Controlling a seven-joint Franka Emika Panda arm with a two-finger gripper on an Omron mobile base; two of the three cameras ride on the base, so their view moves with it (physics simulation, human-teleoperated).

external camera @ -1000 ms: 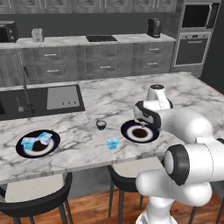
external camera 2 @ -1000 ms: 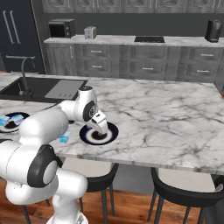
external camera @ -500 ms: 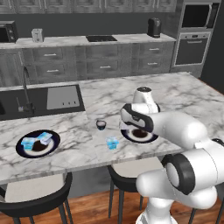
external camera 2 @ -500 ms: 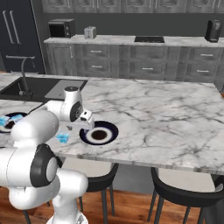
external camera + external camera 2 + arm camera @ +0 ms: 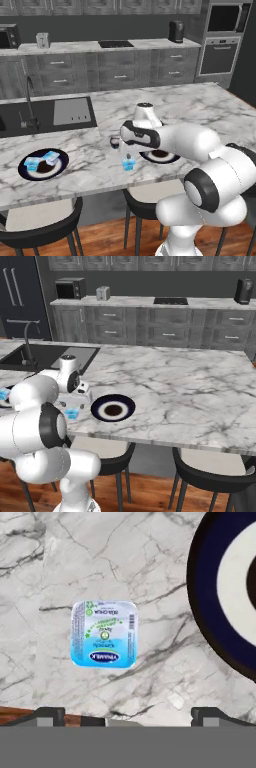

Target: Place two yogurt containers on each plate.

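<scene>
On the grey-veined marble bench (image 5: 150, 572), a small light-blue yogurt cup (image 5: 104, 634) was seen below the wide-open hand (image 5: 127, 714), beside a dark white-ringed plate (image 5: 210, 602).

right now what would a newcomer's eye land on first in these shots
The white arm bent low over the marble counter, open jaws above a lone yogurt container lying beside the empty plate. Next, the other plate to the left already carrying two containers.

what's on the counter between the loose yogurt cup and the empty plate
Nothing: in the hand view, bare marble separates the yogurt cup from the plate.
</scene>
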